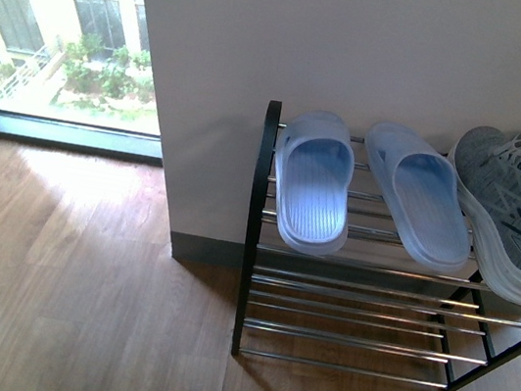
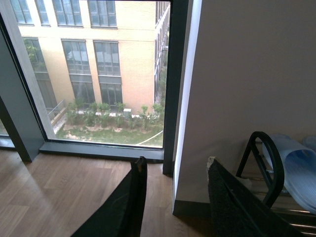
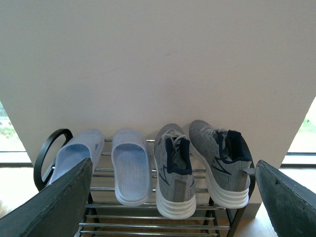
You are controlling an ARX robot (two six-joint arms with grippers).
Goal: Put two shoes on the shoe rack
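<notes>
Both sneakers [image 3: 197,168] on rack [image 3: 163,217] (beyond spread right end effector [image 3: 173,197])

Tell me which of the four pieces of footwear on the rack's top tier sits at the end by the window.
The outer light blue slipper, beside the shoe rack end post nearest the window. The second slipper and both grey sneakers sit further along.

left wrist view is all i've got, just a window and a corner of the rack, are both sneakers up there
Observer: Yes. In the right wrist view both grey sneakers sit side by side on the shoe rack, on its top tier.
Operator: anything else on it
Observer: Two light blue slippers lie beside them, nearer the window.
Operator: right gripper holding anything
Observer: No. The right gripper is open, with nothing between its fingers.
</notes>
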